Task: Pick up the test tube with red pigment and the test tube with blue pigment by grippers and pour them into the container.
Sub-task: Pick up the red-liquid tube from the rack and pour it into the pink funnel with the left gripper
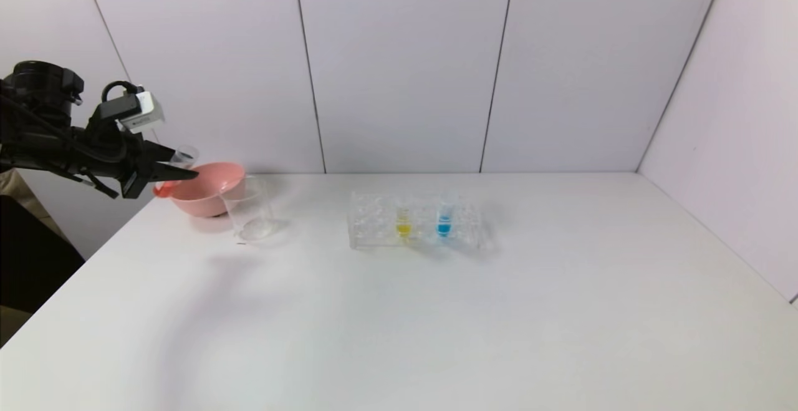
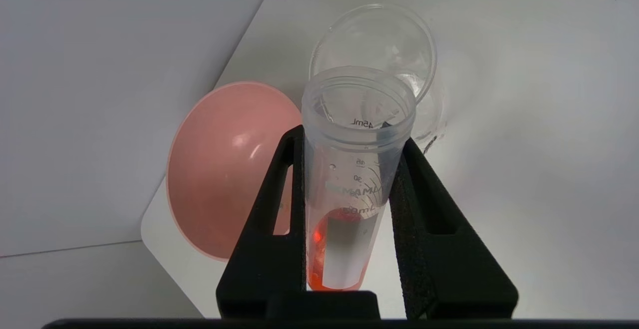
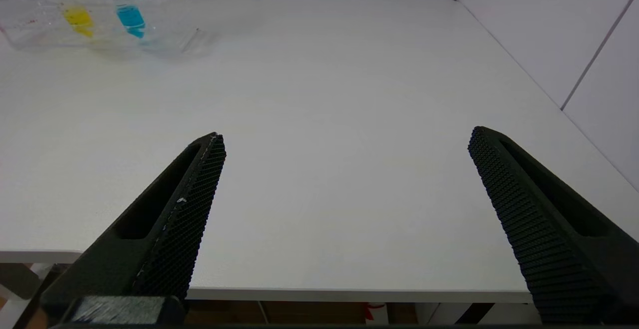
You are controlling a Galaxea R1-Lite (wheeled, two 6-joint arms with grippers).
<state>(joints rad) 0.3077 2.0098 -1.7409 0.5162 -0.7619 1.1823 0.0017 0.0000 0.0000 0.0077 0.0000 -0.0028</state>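
1. White wall panels enclosed a white desk (image 1: 436, 311) on three sides; every object stood toward its far half.
2. At the far left of the desk, the left end effector (image 2: 355, 144) was clamped on the test tube with red pigment (image 2: 355, 179). One black pad pressed each side of the tube wall, and the orange-red liquid was pooled at the closed end nearest the wrist.
3. From the head view the left end effector (image 1: 168, 171) hung above the near rim of the pink bowl (image 1: 209, 189), with the tube mouth directed toward the container (image 1: 249, 208).
4. The container, a clear glass beaker (image 2: 379, 49), stood just beside the pink bowl (image 2: 224, 169) and appeared free of colour.
5. The test tube with blue pigment (image 1: 444, 221) stood upright in the clear tube rack (image 1: 414, 221) at mid-desk, beside a tube of yellow liquid (image 1: 403, 222).
6. The right end effector (image 3: 347, 209), fingers wide apart and holding nothing, hovered above the near right part of the desk, well apart from the rack.
7. Judged stage: carriage of the red tube to the pour, with no pigment yet delivered.
8. Judged requirement: the tube mouth should be centred over the beaker opening rather than the bowl, then the wrist rolled until the liquid runs out. The blue tube remained to be fetched.
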